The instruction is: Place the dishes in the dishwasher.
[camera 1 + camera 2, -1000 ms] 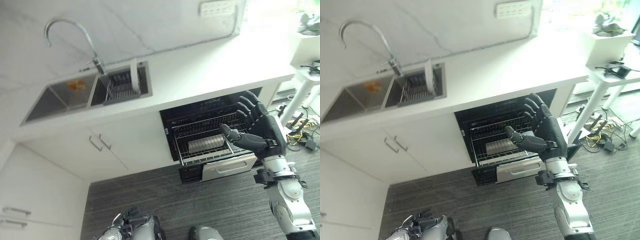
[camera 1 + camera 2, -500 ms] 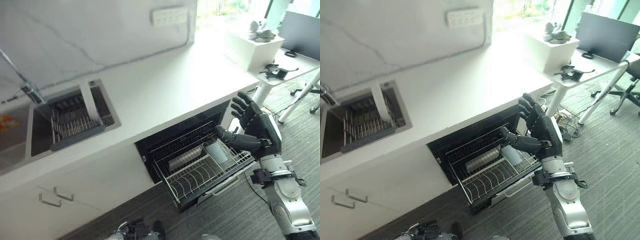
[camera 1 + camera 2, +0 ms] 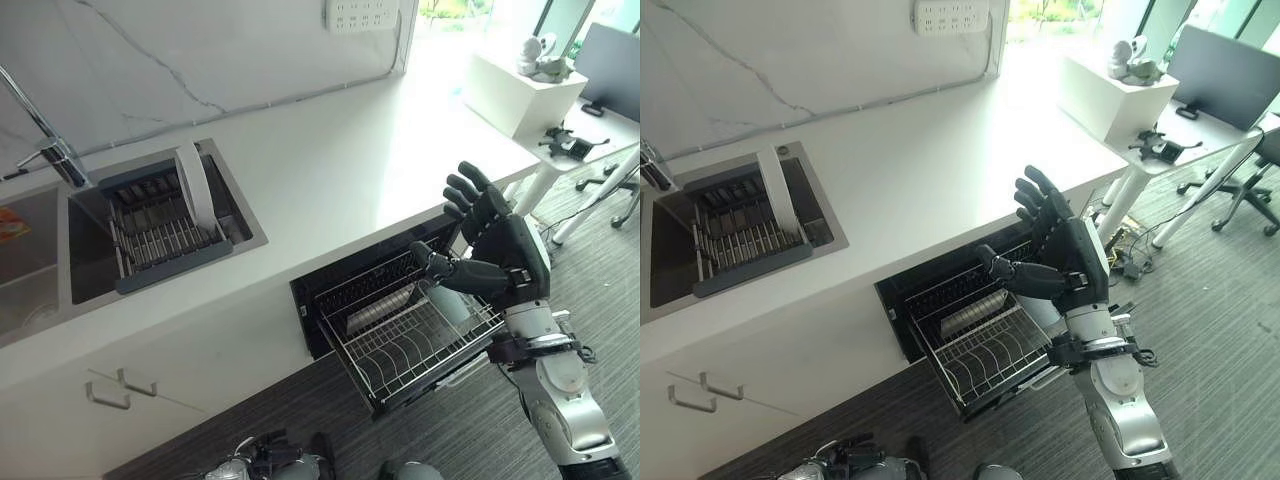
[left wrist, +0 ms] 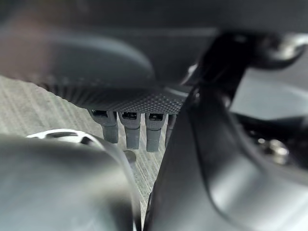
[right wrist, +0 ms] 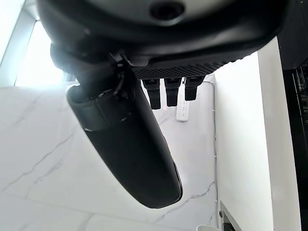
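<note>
Currently the white round plate is standing on edge in the dark slotted dish rack that is sitting in the right basin of the steel sink, near the chrome tap. Well apart from it, the right hand is hovering open above the pulled-out wire dishwasher rack, fingers spread and straight, thumb pointing toward the counter, holding nothing. Its wrist view is agreeing: fingers extended, nothing between them and the thumb. Dishwasher rack is sticking out of the black dishwasher opening under the white countertop; a pale rounded item is lying in it beneath the hand, partly hidden by the thumb, hard to identify. Left hand is showing in its own wrist view, fingers pointing down toward the grey floor, looking straight
</note>
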Tool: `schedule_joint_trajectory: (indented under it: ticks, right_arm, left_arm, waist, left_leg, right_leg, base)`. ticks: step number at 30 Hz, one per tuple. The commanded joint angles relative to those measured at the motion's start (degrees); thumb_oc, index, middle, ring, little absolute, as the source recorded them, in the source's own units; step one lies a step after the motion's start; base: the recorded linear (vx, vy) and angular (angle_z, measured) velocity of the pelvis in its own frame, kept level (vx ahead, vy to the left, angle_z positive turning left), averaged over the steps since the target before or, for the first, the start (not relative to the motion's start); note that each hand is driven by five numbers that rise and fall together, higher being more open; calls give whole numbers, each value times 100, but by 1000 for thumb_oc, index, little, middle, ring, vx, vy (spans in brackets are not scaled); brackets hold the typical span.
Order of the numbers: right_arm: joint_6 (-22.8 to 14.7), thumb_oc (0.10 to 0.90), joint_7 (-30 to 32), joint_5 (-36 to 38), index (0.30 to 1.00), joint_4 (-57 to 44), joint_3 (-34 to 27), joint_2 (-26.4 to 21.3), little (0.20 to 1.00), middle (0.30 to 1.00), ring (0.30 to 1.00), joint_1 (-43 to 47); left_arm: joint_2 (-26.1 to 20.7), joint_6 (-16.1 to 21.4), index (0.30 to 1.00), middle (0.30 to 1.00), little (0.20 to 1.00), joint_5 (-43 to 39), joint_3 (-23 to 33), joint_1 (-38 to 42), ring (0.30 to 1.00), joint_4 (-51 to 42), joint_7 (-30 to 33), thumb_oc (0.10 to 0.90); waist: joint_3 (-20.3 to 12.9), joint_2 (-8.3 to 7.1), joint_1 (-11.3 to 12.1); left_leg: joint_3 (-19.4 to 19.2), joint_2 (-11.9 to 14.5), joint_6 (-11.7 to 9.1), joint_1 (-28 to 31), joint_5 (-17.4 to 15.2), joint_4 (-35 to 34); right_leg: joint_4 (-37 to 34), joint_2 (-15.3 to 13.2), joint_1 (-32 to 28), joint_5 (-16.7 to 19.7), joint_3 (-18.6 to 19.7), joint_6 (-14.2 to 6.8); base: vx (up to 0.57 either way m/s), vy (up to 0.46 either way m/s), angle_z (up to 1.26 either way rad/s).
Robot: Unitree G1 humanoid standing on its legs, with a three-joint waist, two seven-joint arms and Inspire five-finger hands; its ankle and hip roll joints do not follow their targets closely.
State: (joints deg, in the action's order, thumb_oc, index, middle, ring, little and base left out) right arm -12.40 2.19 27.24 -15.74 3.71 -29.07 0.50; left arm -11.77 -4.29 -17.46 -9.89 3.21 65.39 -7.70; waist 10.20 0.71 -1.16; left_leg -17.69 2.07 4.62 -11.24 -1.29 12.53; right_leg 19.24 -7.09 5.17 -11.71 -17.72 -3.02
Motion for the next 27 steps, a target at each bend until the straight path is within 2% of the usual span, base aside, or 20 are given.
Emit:
schedule_joint_trajectory:
  ticks: [1,3,7,8,10,11,13,16,17,18,20,21,22,23,24,25,27]
  right_arm:
    - [-793,800,280,40,900,-397,-189,-117,900,900,900,790]
    - [-808,800,261,26,900,-378,-171,-146,900,900,900,801]
    - [-796,800,229,4,900,-384,-148,-180,900,900,900,782]
    - [-702,800,53,57,900,-379,-231,-216,900,900,900,653]
    - [-670,800,-4,75,900,-366,-244,-237,900,900,900,627]
    - [-709,800,-93,54,900,-313,-248,-271,900,900,900,617]
    - [-755,800,-103,18,900,-254,-236,-269,900,900,900,649]
    - [-689,800,11,-142,900,-267,-253,-220,900,900,900,679]
    - [-632,800,14,-167,900,-260,-292,-240,900,900,900,679]
    - [-600,800,7,-160,900,-271,-321,-261,900,900,900,667]
    - [-524,800,-42,22,900,-323,-388,-334,900,900,900,637]
    - [-516,800,-54,86,900,-331,-401,-345,900,900,900,637]
    - [-465,800,-135,356,900,-366,-455,-357,900,900,900,619]
    - [-490,800,-87,326,900,-382,-498,-347,900,900,900,587]
    - [-491,800,-3,206,900,-417,-549,-324,900,900,900,558]
    - [-463,800,34,253,900,-422,-584,-309,900,900,900,547]
    - [-529,800,67,109,900,-390,-551,-158,900,900,900,553]
  left_arm:
    - [-13,-34,900,900,900,126,-160,-667,900,165,-82,800]
    - [39,81,900,900,900,164,-194,-730,900,136,-51,800]
    - [57,79,900,900,900,156,-132,-758,900,85,-60,800]
    - [48,170,900,900,900,208,-34,-763,900,20,-60,800]
    - [25,124,900,900,900,107,37,-763,900,-43,-91,800]
    - [-1,77,900,900,900,-96,208,-782,900,-142,-151,800]
    - [-15,44,900,900,900,-135,314,-804,900,-196,-197,800]
    - [-24,-6,900,900,900,295,304,-752,900,-163,-262,800]
    - [-22,8,900,900,900,564,201,-678,900,-76,-234,800]
    - [-25,2,900,900,900,659,145,-634,900,-15,-256,800]
    - [-25,-13,900,900,900,745,67,-535,900,110,-284,800]
    - [-24,-8,900,900,900,745,63,-520,900,122,-290,800]
    - [-36,11,900,900,900,741,7,-464,900,191,-334,800]
    - [-50,7,900,900,900,800,-25,-418,900,224,-373,800]
    - [-72,-52,900,900,900,787,-84,-367,900,242,-423,800]
    - [-71,-45,900,900,900,679,-131,-352,900,272,-417,800]
    - [-67,-72,900,900,900,523,-208,-293,900,278,-387,800]
  waist:
    - [-74,-64,148]
    - [-34,-63,170]
    - [1,-50,154]
    - [31,-61,55]
    - [43,-76,37]
    - [55,-104,59]
    - [46,-110,77]
    - [-27,-88,-3]
    - [-88,-80,-73]
    - [-109,-75,-126]
    - [-142,-66,-251]
    - [-129,-54,-258]
    - [-122,-27,-332]
    - [-124,-5,-385]
    - [-123,14,-440]
    - [-124,26,-430]
    - [-118,75,-391]
  left_leg:
    - [418,108,-432,-56,-1060,466]
    - [434,145,-525,-285,-884,466]
    - [389,237,-606,-414,-739,466]
    - [266,276,-617,-319,-674,466]
    - [246,222,-594,-216,-692,466]
    - [363,70,-540,-14,-798,466]
    - [435,72,-536,120,-869,466]
    - [441,437,-679,274,-855,466]
    - [451,670,-777,277,-793,466]
    - [429,787,-822,293,-769,466]
    - [340,948,-916,416,-854,466]
    - [293,971,-879,367,-757,466]
    - [191,1032,-882,437,-797,466]
    - [99,1106,-896,449,-798,466]
    - [-26,1113,-875,504,-821,466]
    - [27,998,-830,513,-867,466]
    - [188,615,-599,600,-1065,466]
  right_leg:
    - [-205,84,-168,-213,-47,-297]
    - [-205,175,-168,-313,131,-246]
    - [-205,251,-224,-376,207,-194]
    - [-205,278,-297,-387,230,-151]
    - [-205,261,-331,-383,259,-142]
    - [-205,204,-372,-362,349,-133]
    - [-205,171,-405,-359,365,-126]
    - [-205,98,-427,-364,276,-120]
    - [-205,31,-406,-348,246,-126]
    - [-205,-13,-412,-348,227,-134]
    - [-205,-142,-503,-419,199,-196]
    - [-205,-148,-456,-339,154,-172]
    - [-205,-233,-513,-332,72,-216]
    - [-205,-288,-545,-310,-3,-223]
    - [-205,-355,-593,-280,-68,-248]
    - [-205,-424,-625,-239,-66,-302]
    - [-205,-593,-674,-11,2,-465]
  base:
    - [-161,-94,-11]
    - [-168,-97,-11]
    - [-119,-79,-8]
    - [-100,-65,-3]
    - [-73,-19,13]
    - [-35,50,22]
    - [-22,83,11]
    - [42,213,22]
    - [118,354,47]
    - [128,363,48]
    - [144,301,40]
    - [132,334,31]
    - [79,306,29]
    - [206,432,25]
    - [200,408,44]
    - [250,512,44]
    - [282,543,37]
